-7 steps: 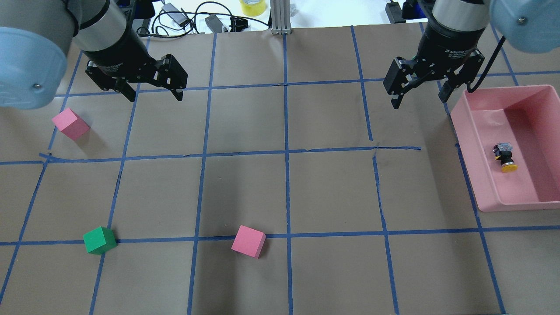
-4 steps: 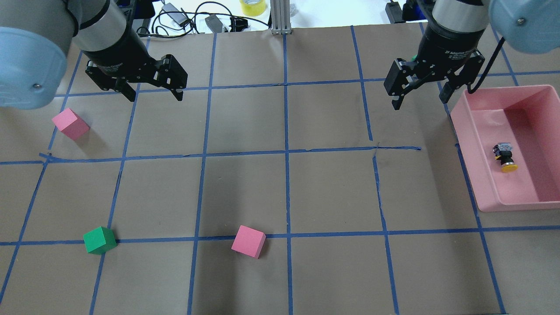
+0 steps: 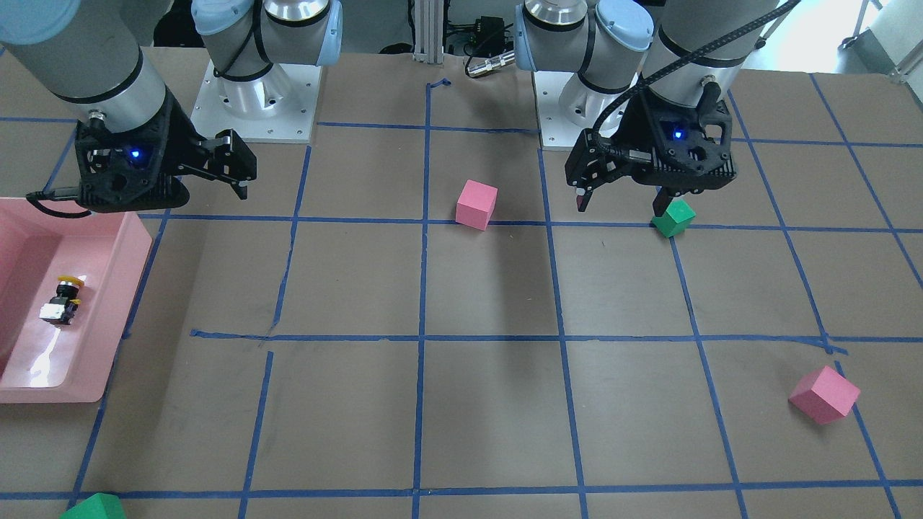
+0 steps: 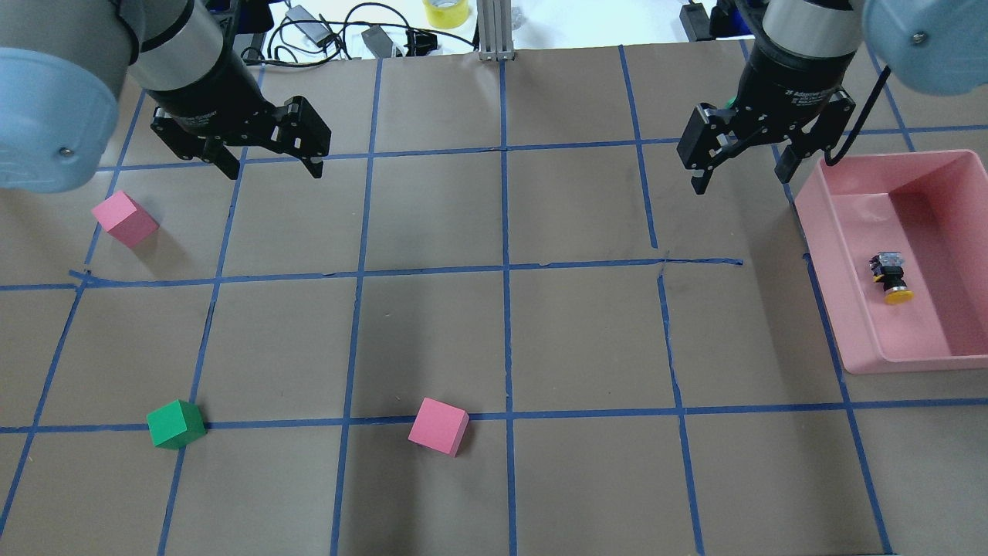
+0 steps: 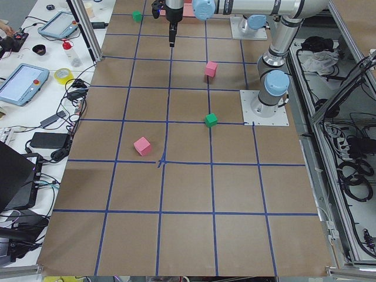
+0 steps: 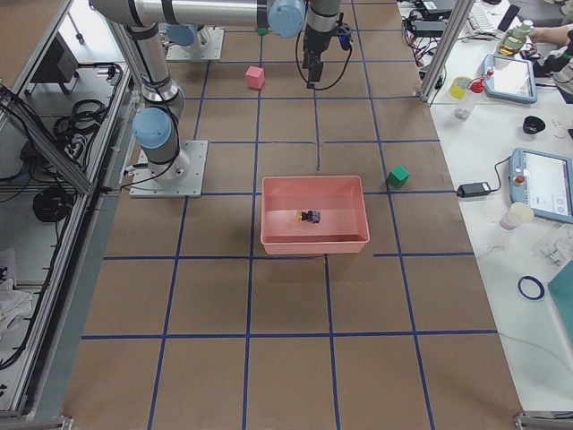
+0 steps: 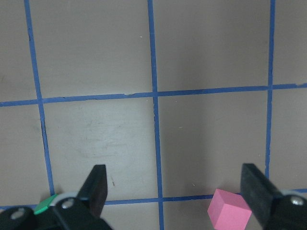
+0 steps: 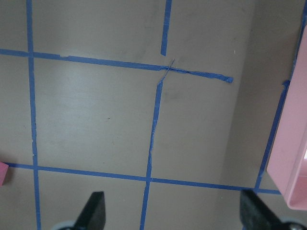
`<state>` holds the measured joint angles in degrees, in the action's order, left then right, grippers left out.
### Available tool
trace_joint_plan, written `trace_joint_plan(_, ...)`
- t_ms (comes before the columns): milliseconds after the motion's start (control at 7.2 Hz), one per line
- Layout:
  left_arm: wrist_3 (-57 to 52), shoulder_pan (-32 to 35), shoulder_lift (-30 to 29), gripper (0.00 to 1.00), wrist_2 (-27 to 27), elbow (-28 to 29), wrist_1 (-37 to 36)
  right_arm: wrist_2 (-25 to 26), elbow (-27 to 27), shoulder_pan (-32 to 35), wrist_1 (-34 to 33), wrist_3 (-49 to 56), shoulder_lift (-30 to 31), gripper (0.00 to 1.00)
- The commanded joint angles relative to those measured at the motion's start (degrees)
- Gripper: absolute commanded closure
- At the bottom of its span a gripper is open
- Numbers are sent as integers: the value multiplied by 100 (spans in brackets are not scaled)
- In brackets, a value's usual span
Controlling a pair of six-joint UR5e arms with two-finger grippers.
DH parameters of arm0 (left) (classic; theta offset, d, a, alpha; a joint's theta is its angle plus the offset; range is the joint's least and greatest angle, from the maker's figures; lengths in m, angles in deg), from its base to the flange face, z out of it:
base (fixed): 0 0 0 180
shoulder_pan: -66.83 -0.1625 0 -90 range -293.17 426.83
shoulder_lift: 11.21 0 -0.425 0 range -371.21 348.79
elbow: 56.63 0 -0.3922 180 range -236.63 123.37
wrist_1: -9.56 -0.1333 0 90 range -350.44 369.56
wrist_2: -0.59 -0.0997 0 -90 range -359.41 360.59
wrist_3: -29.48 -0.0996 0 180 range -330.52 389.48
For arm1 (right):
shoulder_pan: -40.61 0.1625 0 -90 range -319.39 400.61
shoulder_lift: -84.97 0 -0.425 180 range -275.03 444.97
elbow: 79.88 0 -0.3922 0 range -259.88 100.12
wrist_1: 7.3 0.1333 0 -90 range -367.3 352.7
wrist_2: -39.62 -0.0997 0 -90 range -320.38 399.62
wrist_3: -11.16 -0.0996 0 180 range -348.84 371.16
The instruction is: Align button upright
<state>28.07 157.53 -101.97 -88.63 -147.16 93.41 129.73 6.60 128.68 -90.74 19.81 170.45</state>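
Button awaiting alignment: the button (image 4: 891, 276) is seen lying on its side on the floor of a pink tray (image 4: 841, 270) at the right edge of the overhead frame, its yellow cap turned toward the lower edge and its grey contact block toward the upper edge; it is touched by neither gripper. The right gripper (image 4: 741, 179) is held above the table at the upper right of that frame, just beside the tray's upper-left corner and well apart from the button, its jaws spread wide with nothing between them. In its wrist view only paper, tape lines, a strip of the tray's wall at the right edge and a bit of a pink cube at the left edge are framed above the two fingertips. The left gripper (image 4: 275, 173) is held at the upper left of the overhead frame, its jaws likewise apart and empty. The brown-papered table (image 4: 432, 340) is divided into squares by blue tape (image 4: 505, 232). One pink cube (image 4: 125, 219) is seen near the left edge, below the left gripper; a green cube (image 4: 176, 424) is set on a tape line at the lower left, and a second pink cube (image 4: 438, 426) is set against a tape line just left of lower centre. In the right-side view a further green cube (image 6: 397, 176) is shown near the tray's upper-right corner
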Motion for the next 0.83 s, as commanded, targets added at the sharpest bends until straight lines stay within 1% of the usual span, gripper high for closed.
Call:
trace_joint_plan(0, 0, 0, -3, 0, 1, 0, 0, -2, 9, 0, -14, -3, -5, 0)
trace_joint_plan(278, 0, 0, -3, 0, 1, 0, 0, 7, 9, -26, -85, 6, -14, 0)
trace_joint_plan(417, 0, 0, -3, 0, 1, 0, 0, 15, 18, -192, -76, 32, -40, 0)
trace_joint_plan(694, 0, 0, -3, 0, 1, 0, 0, 42, 26, -936, -41, 120, -93, 0)
